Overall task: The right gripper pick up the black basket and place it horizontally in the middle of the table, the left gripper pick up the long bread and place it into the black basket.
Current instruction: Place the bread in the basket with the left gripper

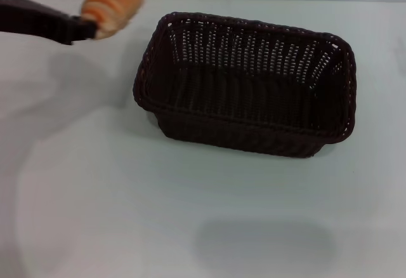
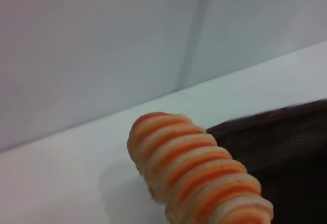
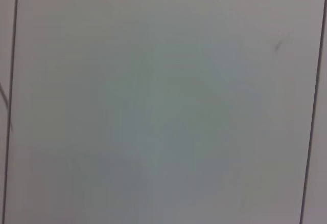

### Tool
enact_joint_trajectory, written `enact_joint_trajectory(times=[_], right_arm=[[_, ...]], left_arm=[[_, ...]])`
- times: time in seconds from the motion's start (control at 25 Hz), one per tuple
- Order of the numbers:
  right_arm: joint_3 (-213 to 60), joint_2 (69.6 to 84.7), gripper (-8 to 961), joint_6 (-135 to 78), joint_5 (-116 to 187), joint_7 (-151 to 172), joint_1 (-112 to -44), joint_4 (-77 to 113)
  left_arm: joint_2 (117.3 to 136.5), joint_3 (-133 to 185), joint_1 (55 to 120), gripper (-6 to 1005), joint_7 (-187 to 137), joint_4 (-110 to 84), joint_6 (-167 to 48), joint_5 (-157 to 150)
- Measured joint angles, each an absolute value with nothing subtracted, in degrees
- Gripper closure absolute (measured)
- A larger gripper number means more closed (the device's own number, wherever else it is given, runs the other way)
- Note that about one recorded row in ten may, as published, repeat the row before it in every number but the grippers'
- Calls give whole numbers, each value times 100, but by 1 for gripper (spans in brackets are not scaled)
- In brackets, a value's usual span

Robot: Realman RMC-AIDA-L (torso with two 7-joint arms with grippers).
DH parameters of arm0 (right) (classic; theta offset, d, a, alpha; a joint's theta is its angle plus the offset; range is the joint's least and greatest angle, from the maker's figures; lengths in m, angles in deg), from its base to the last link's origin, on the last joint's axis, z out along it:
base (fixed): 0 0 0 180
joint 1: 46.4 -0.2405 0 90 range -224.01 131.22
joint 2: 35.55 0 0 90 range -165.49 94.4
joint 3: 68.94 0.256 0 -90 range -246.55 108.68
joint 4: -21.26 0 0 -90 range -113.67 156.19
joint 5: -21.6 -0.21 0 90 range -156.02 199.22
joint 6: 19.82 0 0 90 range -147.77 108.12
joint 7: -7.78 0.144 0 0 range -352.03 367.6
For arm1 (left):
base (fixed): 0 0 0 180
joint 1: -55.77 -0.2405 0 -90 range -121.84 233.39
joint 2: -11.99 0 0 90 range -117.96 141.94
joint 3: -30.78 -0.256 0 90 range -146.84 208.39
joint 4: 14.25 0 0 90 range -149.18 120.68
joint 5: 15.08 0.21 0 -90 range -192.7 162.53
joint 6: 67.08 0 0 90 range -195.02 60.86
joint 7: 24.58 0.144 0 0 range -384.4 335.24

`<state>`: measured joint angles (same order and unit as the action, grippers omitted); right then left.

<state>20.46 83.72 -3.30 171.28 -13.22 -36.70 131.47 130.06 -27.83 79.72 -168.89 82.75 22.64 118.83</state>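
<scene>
Basically: left tool up at about 10 o'clock in the head view, reaching in from the 9 o'clock edge, black fingers clamped on the lower end of the long bread. Bread lifted clear of the desk, tilted, free end pointing up toward 1 o'clock, orange-brown with pale cream stripes across it. Looks a bit smeared in the head view, so no telling exactly how much of the loaf sits between the fingers.

Black basket sitting on the desk around the centre, slightly toward 2 o'clock, long side running roughly 9 to 3 with a slight slant, open side up. Nothing visible inside it, just the dark weave of the floor and the open-weave far wall with the white desk showing through. Bread to the 10 o'clock side of the basket, near its 9 o'clock rim but not over the opening, not touching it.

Left wrist view: same bread filling the near part of the shot, ridged like a segmented roll, rounded tip toward the far wall, with a corner of the basket dark beside and behind it.

Right tool nowhere in the head view. Right wrist view just a plain pale panelled surface, so open or closed: can't tell, fingers not visible.
</scene>
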Motion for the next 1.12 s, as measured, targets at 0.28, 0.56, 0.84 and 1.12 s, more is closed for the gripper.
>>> enact_joint_trajectory(times=[0.28,0.56,0.84,1.12], right_arm=[[2030,8372,461,-311,17127,-1322,-3658,13147],[1946,8372,460,-321,17128,-1322,-3665,13148],[1876,8366,461,-311,17128,-1322,-3645,13173],[1877,8363,460,-289,17136,-1322,-3602,13192]], left_arm=[[13013,-3195,7830,846,-16865,8441,2582,10488],[13031,-4093,7859,861,-16864,8328,2033,10244],[13017,-4520,8453,865,-16765,7589,1270,10604],[13001,-4442,8603,869,-16605,7258,1134,10639]])
